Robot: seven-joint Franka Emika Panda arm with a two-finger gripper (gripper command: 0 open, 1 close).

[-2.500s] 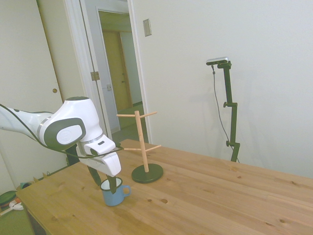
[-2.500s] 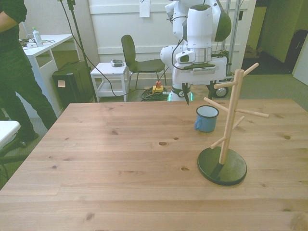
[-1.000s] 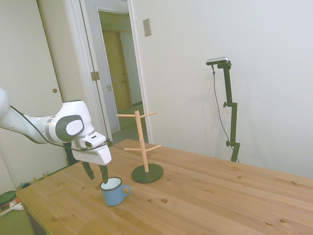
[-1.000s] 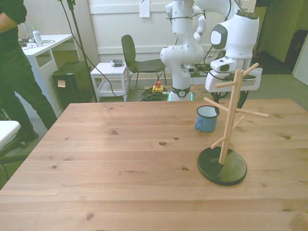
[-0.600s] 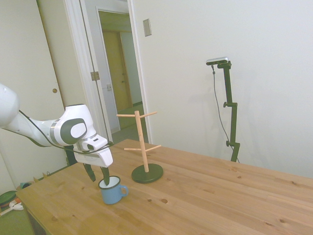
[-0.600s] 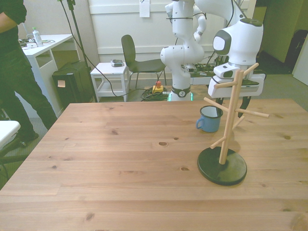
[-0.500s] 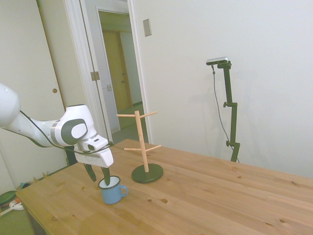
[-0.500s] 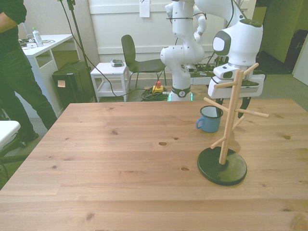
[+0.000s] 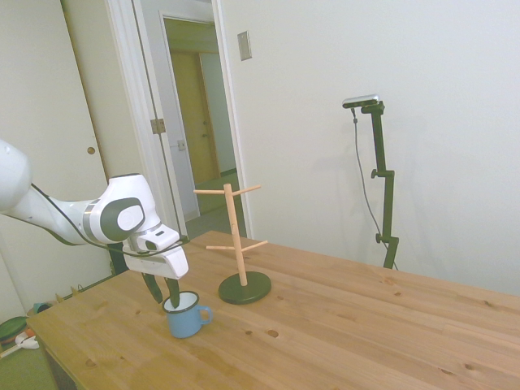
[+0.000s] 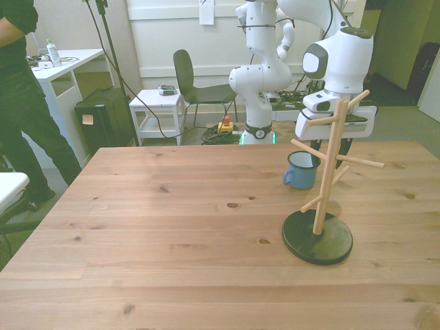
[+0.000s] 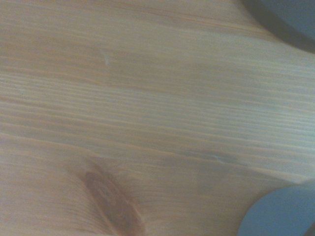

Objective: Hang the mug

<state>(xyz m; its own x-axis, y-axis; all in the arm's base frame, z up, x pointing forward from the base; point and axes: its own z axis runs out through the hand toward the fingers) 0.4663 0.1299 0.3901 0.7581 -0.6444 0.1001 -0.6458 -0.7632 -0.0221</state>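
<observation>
Wooden table (image 10: 172,227) bears mug (image 10: 300,170), peg stand (image 10: 318,236)

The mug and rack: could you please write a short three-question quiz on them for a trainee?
1. True or false: the mug hangs on the rack.
2. Where is the mug? A: standing on the table. B: on the rack's base. C: lifted in the air.
3. Fill in: the gripper above the mug is ___ (open or shut).
Key: 1 false; 2 A; 3 open.
</observation>
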